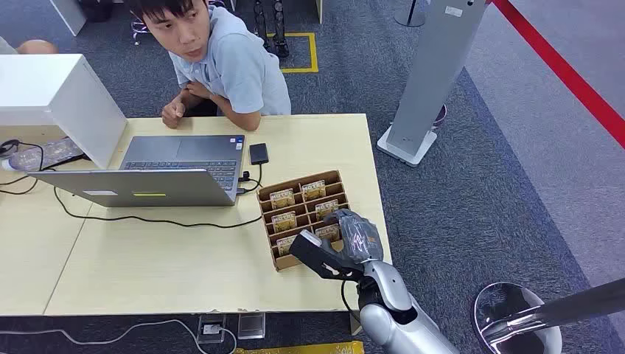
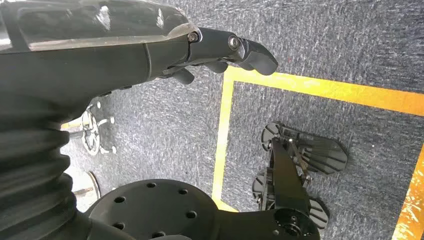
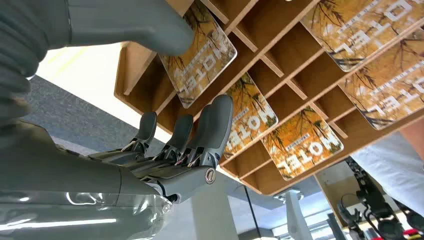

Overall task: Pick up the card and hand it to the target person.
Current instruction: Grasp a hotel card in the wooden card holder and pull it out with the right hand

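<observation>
- The right hand [image 1: 346, 237] reaches over the near right part of the brown wooden slotted card rack [image 1: 295, 186]; in the right wrist view its dark fingers [image 3: 212, 127] stretch side by side along the rack's dividers, and the thick grey thumb [image 3: 150, 27] lies apart from them on the other side of a card.
- The orange-and-yellow hotel card [image 3: 202, 55] sits in its slot between thumb and fingers; the thumb tip overlaps its edge, but whether the hand has it pinched I cannot tell.
- More cards of the same print stand in the neighbouring slots [image 3: 250, 112], each leaning in its own compartment.
- The left hand [image 2: 220, 50] hangs over dark grey carpet [image 2: 325, 40] marked with yellow tape lines [image 2: 320, 90]; its dark fingers are stretched out, only slightly bent, and hold nothing.
- The rack rests on a light wooden table [image 1: 147, 273], near its right edge.
- Left of the rack, an open grey laptop [image 1: 169, 173] stands with a black cable [image 1: 147, 220] trailing from it; a small black device [image 1: 259, 153] lies just beside the laptop.
- A person in a light blue shirt [image 1: 239, 66] sits at the far side of the table, forearms on its edge.
- A white box [image 1: 51, 96] stands at the table's far left.
</observation>
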Available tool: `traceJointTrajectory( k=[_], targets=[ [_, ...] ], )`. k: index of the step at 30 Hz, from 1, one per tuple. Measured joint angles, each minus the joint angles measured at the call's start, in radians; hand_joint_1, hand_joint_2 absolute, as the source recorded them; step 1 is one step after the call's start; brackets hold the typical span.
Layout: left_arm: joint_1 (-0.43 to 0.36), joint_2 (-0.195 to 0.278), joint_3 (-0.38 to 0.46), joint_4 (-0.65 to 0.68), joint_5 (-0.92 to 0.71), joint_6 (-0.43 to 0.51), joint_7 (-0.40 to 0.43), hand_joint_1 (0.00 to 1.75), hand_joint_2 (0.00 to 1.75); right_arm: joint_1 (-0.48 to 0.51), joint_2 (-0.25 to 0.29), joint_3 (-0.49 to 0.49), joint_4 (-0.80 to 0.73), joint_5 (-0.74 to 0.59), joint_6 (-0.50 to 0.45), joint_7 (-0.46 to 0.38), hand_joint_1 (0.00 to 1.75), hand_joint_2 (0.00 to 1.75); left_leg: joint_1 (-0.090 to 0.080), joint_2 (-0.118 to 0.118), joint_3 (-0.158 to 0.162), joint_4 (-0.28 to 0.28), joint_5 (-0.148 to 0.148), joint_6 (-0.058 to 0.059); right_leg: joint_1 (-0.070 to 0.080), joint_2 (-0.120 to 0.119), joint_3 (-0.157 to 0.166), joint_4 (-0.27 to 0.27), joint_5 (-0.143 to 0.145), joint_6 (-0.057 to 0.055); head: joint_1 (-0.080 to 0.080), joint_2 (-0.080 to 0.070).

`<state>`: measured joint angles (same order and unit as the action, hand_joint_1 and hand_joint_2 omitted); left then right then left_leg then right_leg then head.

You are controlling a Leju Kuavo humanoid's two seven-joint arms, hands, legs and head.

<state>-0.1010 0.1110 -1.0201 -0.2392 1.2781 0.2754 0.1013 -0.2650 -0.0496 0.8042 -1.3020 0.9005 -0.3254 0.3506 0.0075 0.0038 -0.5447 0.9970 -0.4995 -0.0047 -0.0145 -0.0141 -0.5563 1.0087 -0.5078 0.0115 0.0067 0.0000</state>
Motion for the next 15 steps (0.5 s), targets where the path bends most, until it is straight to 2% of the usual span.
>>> traceJointTrajectory(
  k=[9, 15],
  targets=[
    [0.000, 0.000, 0.000, 0.000, -0.005, 0.003, 0.007, 0.00, 1.75, -0.003, 0.006, 0.001, 0.033, -0.018, -0.010, -0.006, 0.79, 1.75, 0.000, 0.000, 0.000, 0.000, 0.000, 0.000, 0.000, 0.000, 0.000, 0.000, 0.000, 0.000, 0.000, 0.000],
    [0.000, 0.000, -0.001, 0.000, -0.005, 0.006, 0.009, 0.00, 1.75, -0.007, 0.011, 0.003, 0.053, -0.024, -0.011, -0.006, 0.86, 1.75, 0.000, 0.000, 0.000, 0.000, 0.000, 0.000, 0.000, 0.000, 0.000, 0.000, 0.000, 0.000, 0.000, 0.000]
  ],
)
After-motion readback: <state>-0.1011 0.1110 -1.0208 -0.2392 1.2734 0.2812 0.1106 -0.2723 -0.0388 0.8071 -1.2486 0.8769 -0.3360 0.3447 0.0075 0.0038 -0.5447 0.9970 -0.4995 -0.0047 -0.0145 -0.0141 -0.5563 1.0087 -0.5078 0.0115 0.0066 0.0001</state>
